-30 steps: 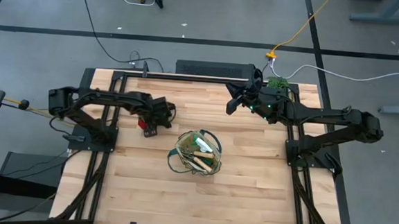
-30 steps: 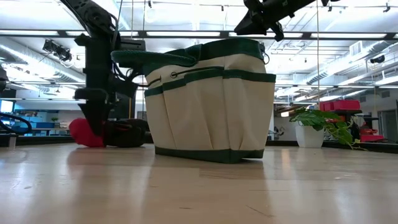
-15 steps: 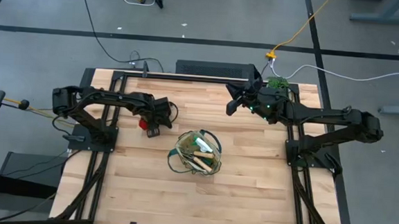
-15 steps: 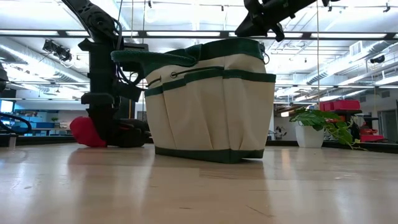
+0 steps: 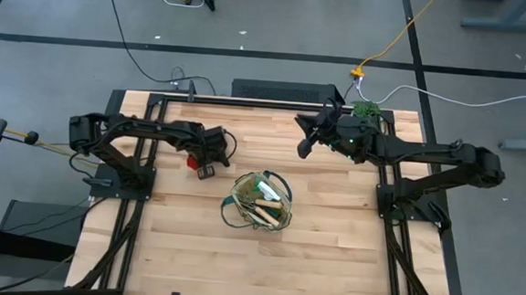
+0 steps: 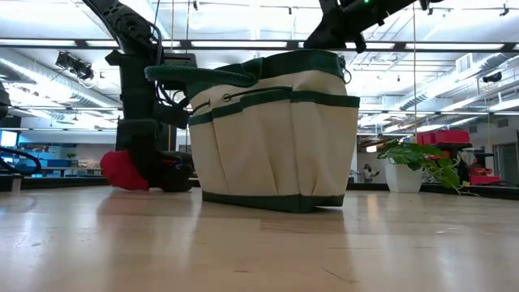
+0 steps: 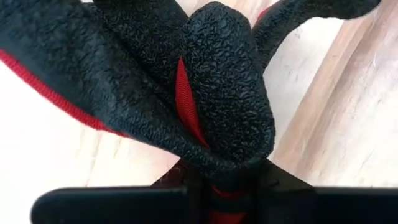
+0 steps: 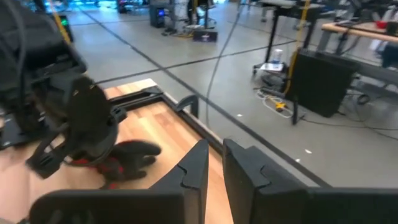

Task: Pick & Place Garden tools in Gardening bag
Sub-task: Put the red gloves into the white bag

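The red-and-black item (image 5: 192,162) looks like a textured glove. It lies on the table left of the gardening bag (image 5: 260,200) and fills the left wrist view (image 7: 186,81). My left gripper (image 5: 203,169) stands over it, pointing down, shut on it. The beige bag with green trim (image 6: 272,134) stands upright mid-table, with wooden-handled tools and a green bottle inside. My right gripper (image 5: 304,137) is shut and empty, raised over the far right part of the table. My left gripper comes from above, pointing down, and has the glove's black textured part (image 7: 217,168) between its fingers. The fingertips are hidden by the glove itself. The glove's red end (image 6: 126,169) rests on the table.
A leafy plant in a white pot (image 5: 366,109) stands at the table's far right corner, also in the low view (image 6: 422,166). Bare wood (image 5: 331,234) lies near and right of the bag. The arm mounts stand at both table sides.
My left gripper has moved toward the table's right, nearer the bag. The red-and-black glove has slid along the table with it.
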Tool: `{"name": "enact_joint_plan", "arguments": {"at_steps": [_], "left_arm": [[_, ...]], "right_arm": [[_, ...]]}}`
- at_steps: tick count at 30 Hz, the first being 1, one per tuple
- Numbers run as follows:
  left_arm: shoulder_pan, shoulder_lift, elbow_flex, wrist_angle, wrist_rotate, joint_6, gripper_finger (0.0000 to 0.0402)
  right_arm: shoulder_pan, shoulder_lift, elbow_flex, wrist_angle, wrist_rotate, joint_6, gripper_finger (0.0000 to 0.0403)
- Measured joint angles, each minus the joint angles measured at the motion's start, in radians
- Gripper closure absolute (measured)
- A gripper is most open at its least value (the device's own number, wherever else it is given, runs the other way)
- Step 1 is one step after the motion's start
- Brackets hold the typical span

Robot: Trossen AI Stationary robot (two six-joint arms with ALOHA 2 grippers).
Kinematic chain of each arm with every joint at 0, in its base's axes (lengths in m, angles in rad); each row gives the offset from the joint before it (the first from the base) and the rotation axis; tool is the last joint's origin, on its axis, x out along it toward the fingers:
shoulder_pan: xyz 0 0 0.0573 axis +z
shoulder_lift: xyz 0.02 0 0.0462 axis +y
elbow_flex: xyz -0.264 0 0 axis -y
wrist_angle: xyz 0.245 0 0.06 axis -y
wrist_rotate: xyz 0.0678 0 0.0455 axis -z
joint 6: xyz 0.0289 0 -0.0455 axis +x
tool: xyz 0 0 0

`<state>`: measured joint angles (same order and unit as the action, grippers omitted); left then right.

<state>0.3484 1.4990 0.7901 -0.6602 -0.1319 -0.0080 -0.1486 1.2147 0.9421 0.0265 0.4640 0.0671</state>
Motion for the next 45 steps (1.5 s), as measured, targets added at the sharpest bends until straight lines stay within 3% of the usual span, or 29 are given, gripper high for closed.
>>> {"name": "enact_joint_plan", "arguments": {"at_steps": [9,17,24,32,38,45], "left_arm": [[-0.018,-0.044,0.037,0.03,-0.02,0.07,0.0352],[-0.023,-0.235,0.037,0.03,0.008,0.057,0.0352],[-0.05,-0.473,0.037,0.137,0.193,-0.025,0.0352],[-0.139,-0.652,0.037,0.28,0.307,-0.033,0.0352],[-0.227,-0.675,0.037,0.407,0.359,-0.024,0.0352],[-0.321,-0.603,0.038,0.507,0.355,0.02,0.0352]], "right_arm": [[0.0,0.069,0.0,-0.005,-0.154,0.075,0.0353],[0.0,0.107,0.0,-0.034,-0.169,0.177,0.0353],[0.0,0.107,0.0,-0.048,-0.169,0.22,0.0353],[0.0,0.107,0.0,-0.036,-0.169,0.251,0.0353],[0.0,0.107,0.0,-0.018,-0.168,0.257,0.0353],[0.0,0.107,0.0,-0.019,-0.167,0.257,0.0353]]}}
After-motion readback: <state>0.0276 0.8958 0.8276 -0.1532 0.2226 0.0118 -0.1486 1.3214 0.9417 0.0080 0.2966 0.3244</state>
